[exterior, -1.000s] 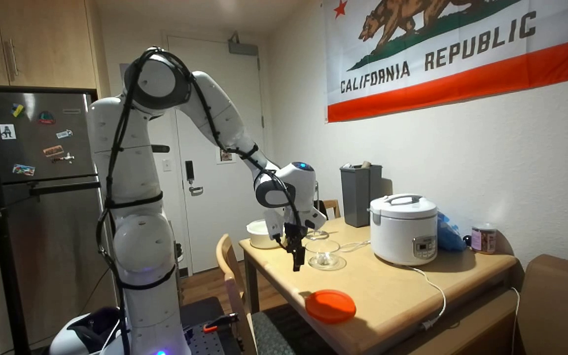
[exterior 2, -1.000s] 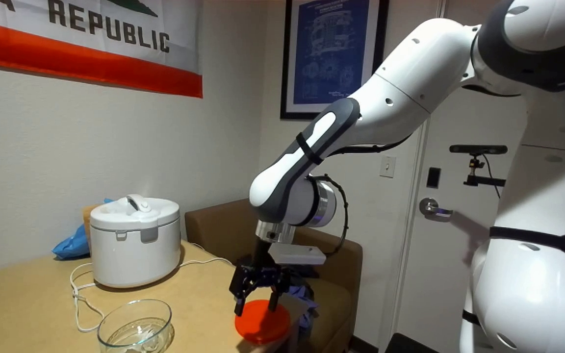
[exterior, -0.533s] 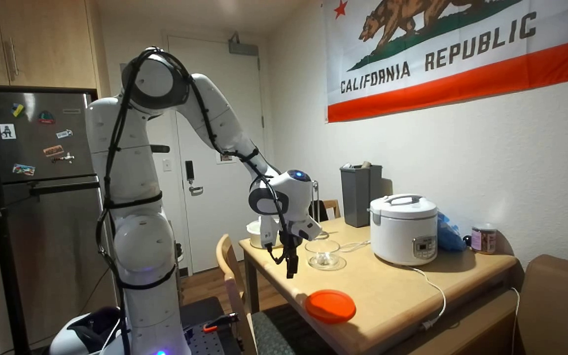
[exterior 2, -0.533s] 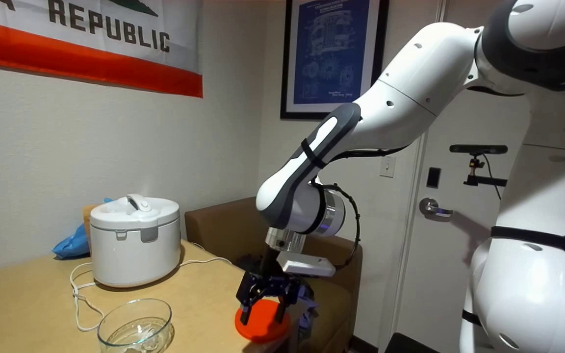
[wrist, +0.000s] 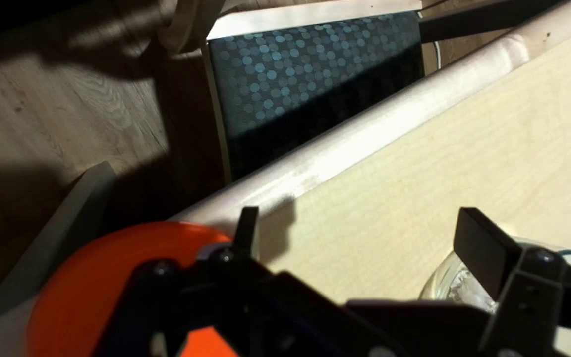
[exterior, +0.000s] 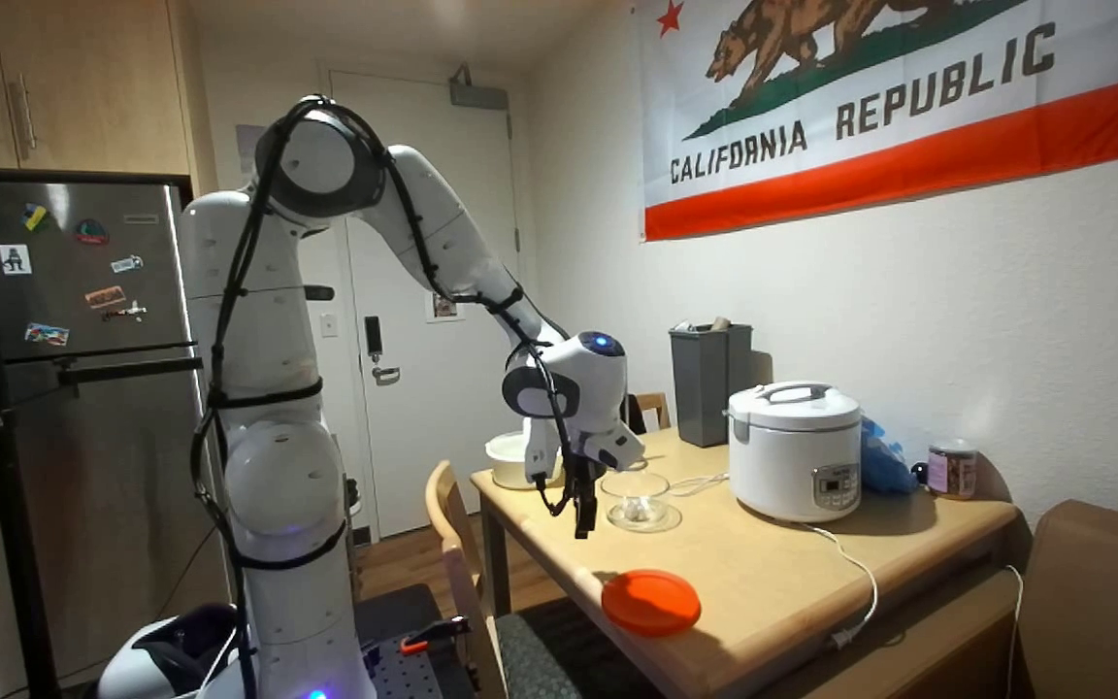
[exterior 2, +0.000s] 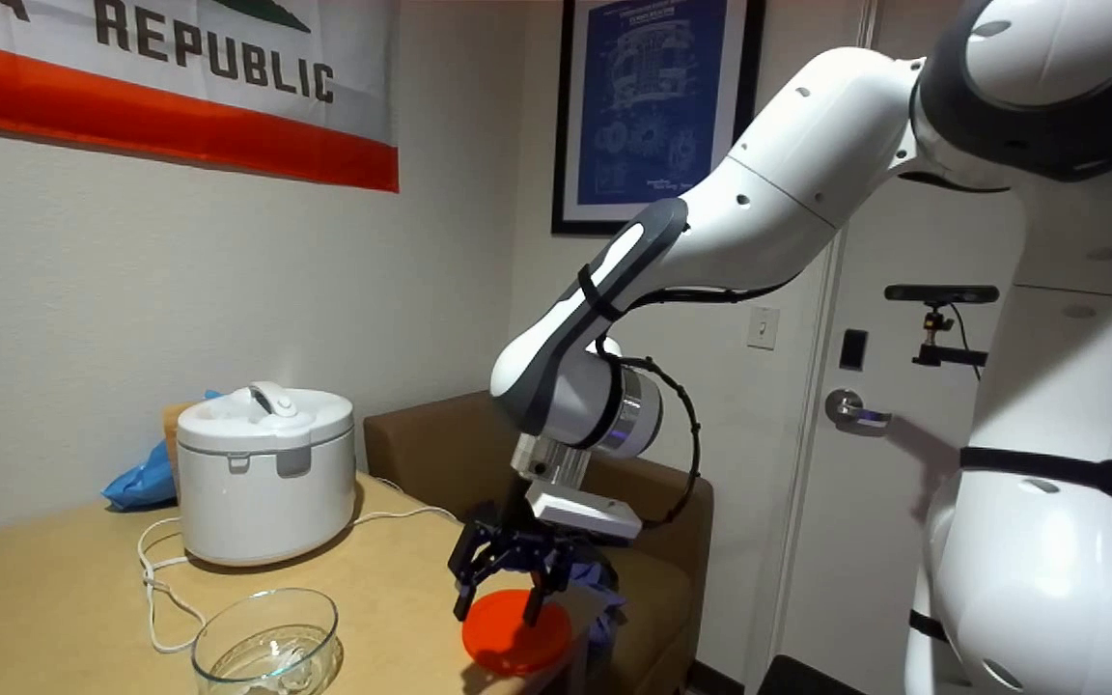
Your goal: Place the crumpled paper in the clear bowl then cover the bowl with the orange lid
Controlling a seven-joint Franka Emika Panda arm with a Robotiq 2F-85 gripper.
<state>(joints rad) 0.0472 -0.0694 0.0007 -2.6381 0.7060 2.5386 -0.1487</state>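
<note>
The clear bowl [exterior: 614, 505] stands on the table and also shows in an exterior view [exterior 2: 322, 637] and in the wrist view [wrist: 434, 288]. The whitish crumpled paper [exterior: 639, 511] lies inside it and is partly seen in the wrist view [wrist: 468, 291]. The flat orange lid [exterior: 651, 604] lies near the table's edge, apart from the bowl; it also shows in an exterior view [exterior 2: 517, 649] and the wrist view [wrist: 87, 282]. My gripper [exterior: 584, 532] is open and empty above the table, between lid and bowl, fingers pointing down [exterior 2: 498, 616], wide apart in the wrist view [wrist: 360, 210].
A white rice cooker [exterior: 792, 461] with a cord stands behind the bowl. An opaque white bowl [exterior: 509, 464] and a grey bin [exterior: 700, 383] stand at the table's far end. The rounded table edge [wrist: 355, 139] and a chair seat [wrist: 285, 74] are close to the gripper.
The gripper moved toward the robot base and slightly lower, then back out to nearly where it was, with a slight turn. The bowl, paper and lid have not moved.
</note>
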